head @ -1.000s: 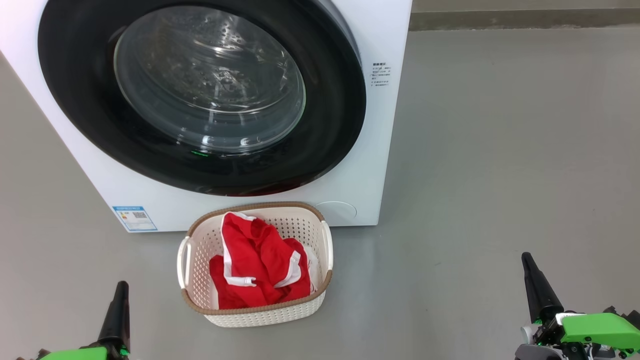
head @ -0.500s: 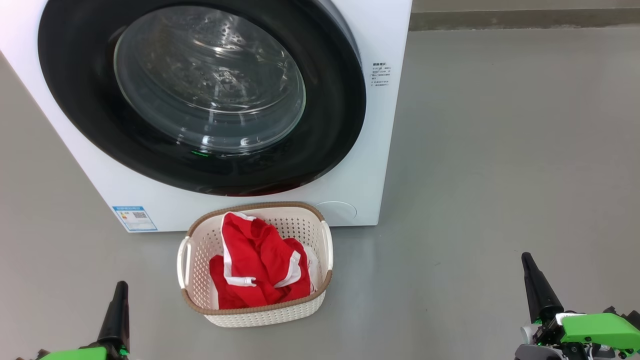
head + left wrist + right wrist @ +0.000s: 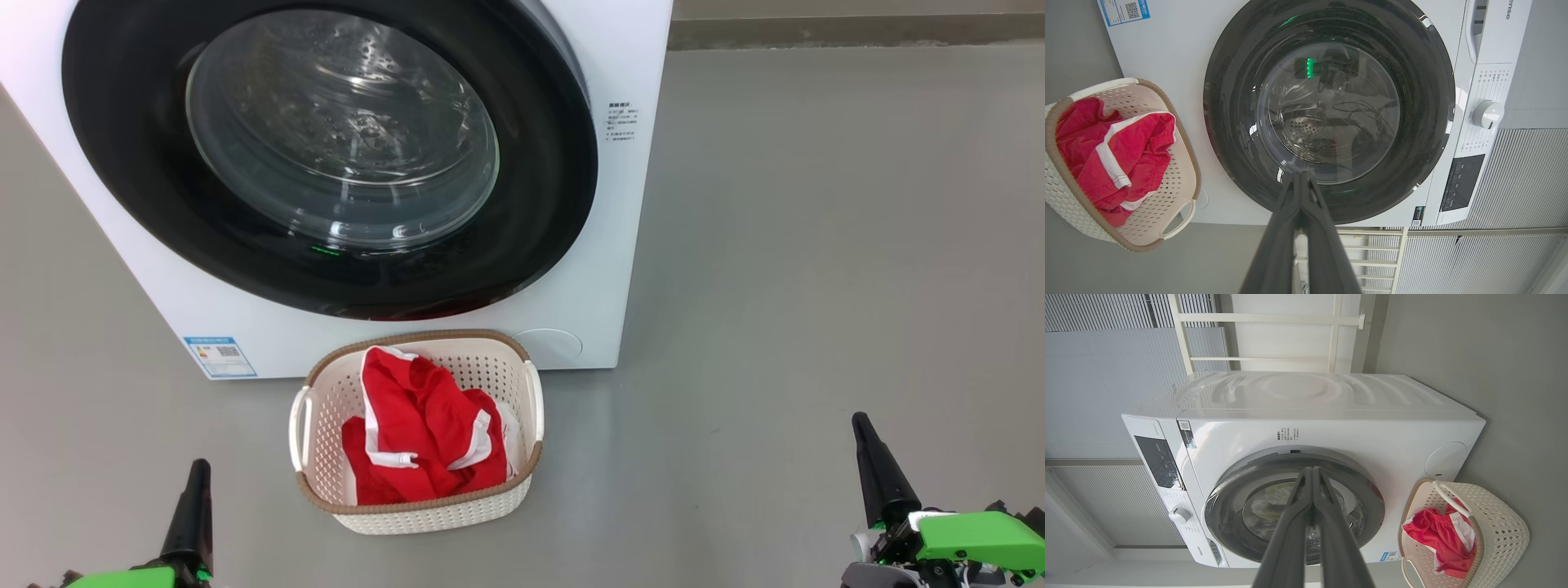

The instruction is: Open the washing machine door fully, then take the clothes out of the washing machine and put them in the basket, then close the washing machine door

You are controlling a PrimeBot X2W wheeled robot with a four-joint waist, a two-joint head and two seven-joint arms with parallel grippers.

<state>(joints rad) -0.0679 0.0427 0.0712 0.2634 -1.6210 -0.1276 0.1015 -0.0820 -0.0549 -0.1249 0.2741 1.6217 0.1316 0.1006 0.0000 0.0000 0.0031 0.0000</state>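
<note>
Head view, with both wrist views, entries by descending bulk.

1. Floor [image 3: 816,245]: plain grey, carrying every item below.

2. Washing machine [image 3: 620,245]: white front-loader standing on the floor, taking up the upper left of the head view. The left wrist view shows a white dial [image 3: 1488,114] and a dark control panel [image 3: 1461,181] on its fascia. A round flap [image 3: 549,345] sits at a lower front corner.

3. Washing machine door [image 3: 331,155]: round porthole with a wide glossy black rim and a bulging clear glass centre. It stands slightly ajar, its free edge off the machine's front. The perforated steel drum is visible through the glass.

4. Basket [image 3: 433,518]: cream perforated plastic with a brown woven-look rim and side handles. It stands upright on the floor just in front of the machine, below the door.

5. Clothes [image 3: 420,433]: red garment with white trim, crumpled inside the basket, one fold rising toward the rim on the machine side.

6. Right claw [image 3: 860,420]: lower right of the head view, fingers clenched to a single point, grasping nothing, well apart from the basket.

7. Left claw [image 3: 197,467]: lower left of the head view, fingers likewise clenched and empty, near the basket's left side but not touching it.

8. Blue label [image 3: 220,356]: small sticker on the machine's lower front, left of the basket.
</note>
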